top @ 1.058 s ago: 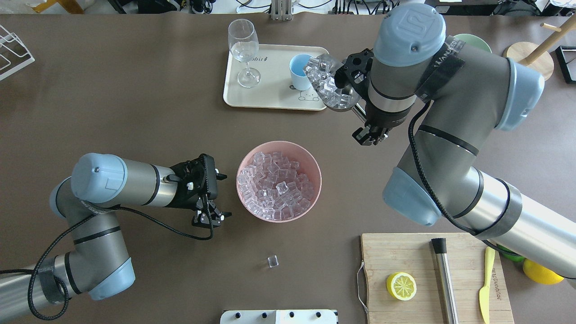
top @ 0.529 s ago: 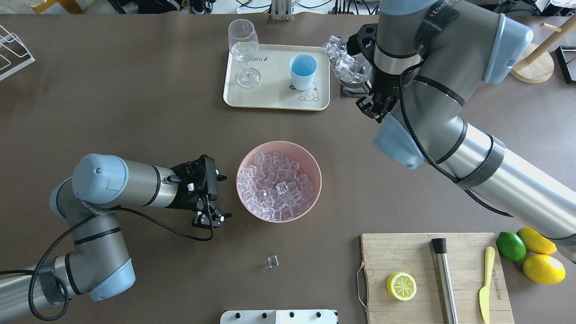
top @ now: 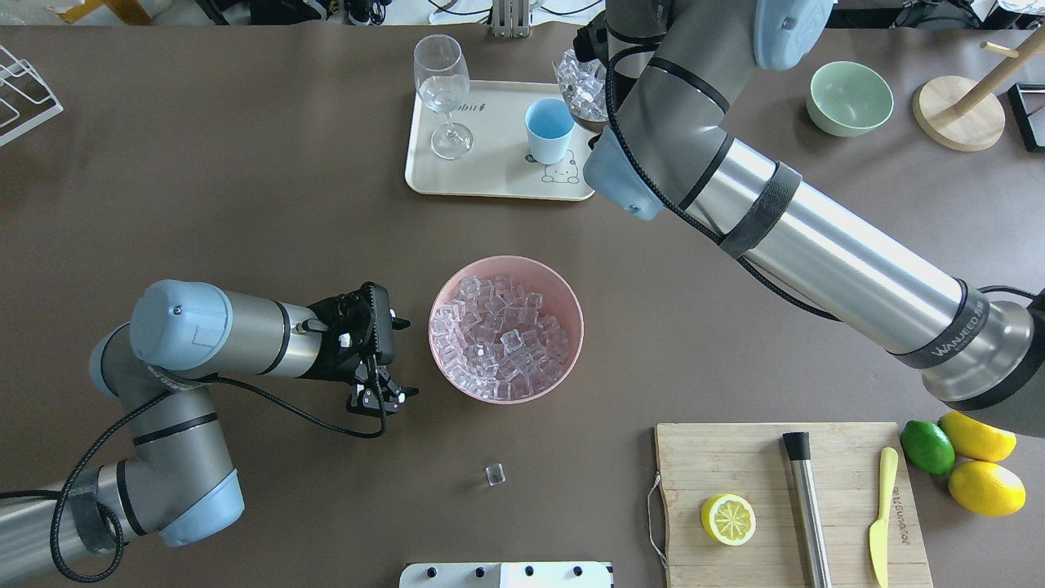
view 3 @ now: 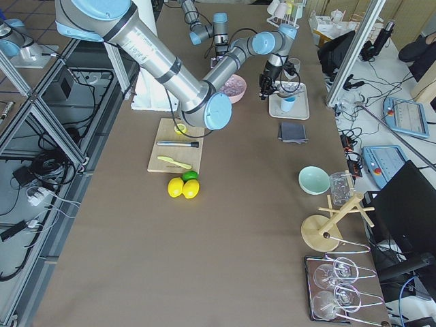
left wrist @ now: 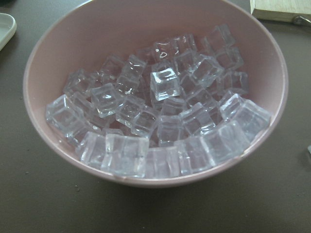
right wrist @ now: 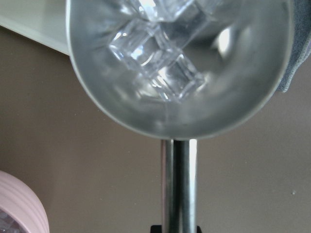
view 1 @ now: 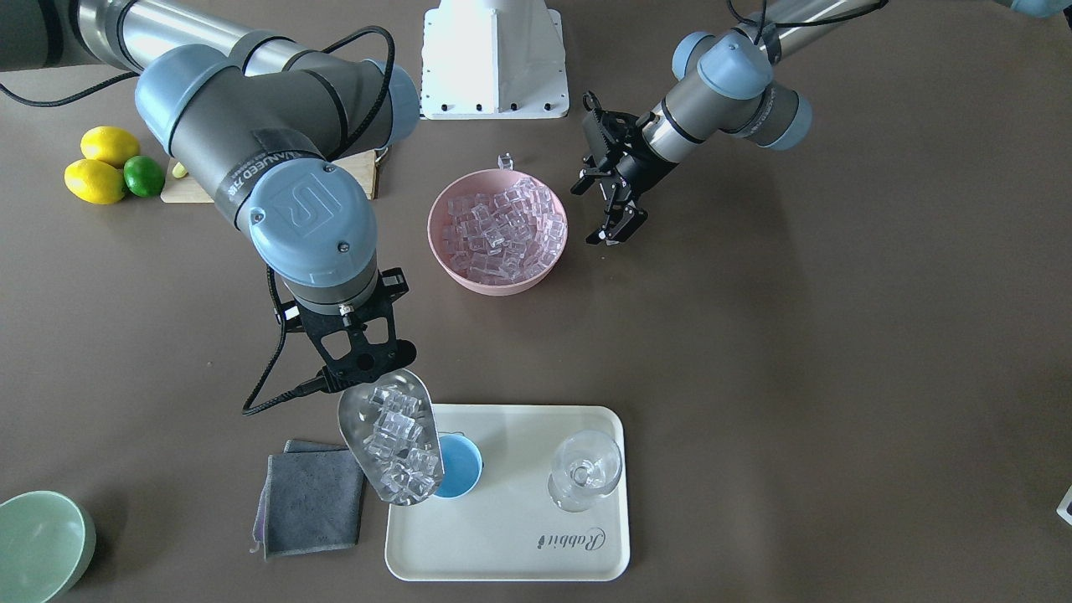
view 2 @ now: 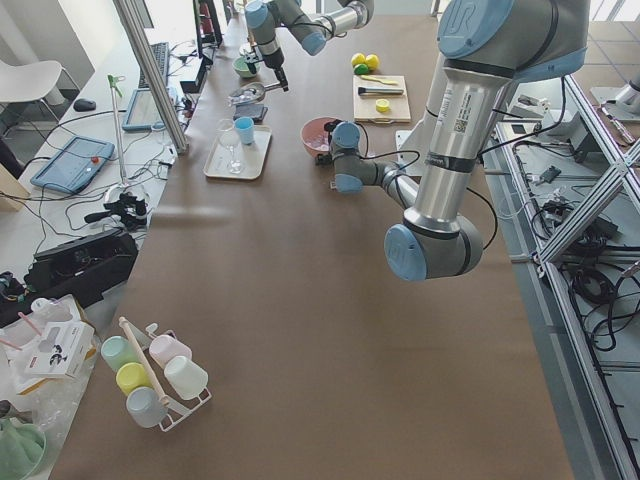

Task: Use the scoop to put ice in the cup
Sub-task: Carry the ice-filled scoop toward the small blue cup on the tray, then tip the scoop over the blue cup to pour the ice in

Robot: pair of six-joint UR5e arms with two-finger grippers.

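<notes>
My right gripper (view 1: pixel 362 370) is shut on the thin handle (right wrist: pixel 179 183) of the shiny steel scoop (view 1: pixel 390 439). The scoop is full of ice cubes (view 1: pixel 400 444) and hangs above the table, its open end over the rim of the light blue cup (view 1: pixel 461 466). The cup (top: pixel 549 129) stands upright on the cream tray (top: pixel 490 175). In the overhead view my arm hides most of the scoop (top: pixel 580 84). My left gripper (top: pixel 380 398) is open and empty, just left of the pink bowl (top: pixel 580 327) that is full of ice (top: pixel 498 335).
A stemmed glass (top: pixel 442 82) stands on the tray, left of the cup. One loose ice cube (top: pixel 494 474) lies on the table. A grey cloth (view 1: pixel 310 498) and a pale green bowl (top: pixel 849 98) lie right of the tray. A cutting board (top: pixel 759 457) carries a lemon half, a steel rod and a knife.
My right arm has swung round, and the loaded scoop has moved from the cup's right side out past the tray and back to just behind the cup. The left arm has stayed put.
</notes>
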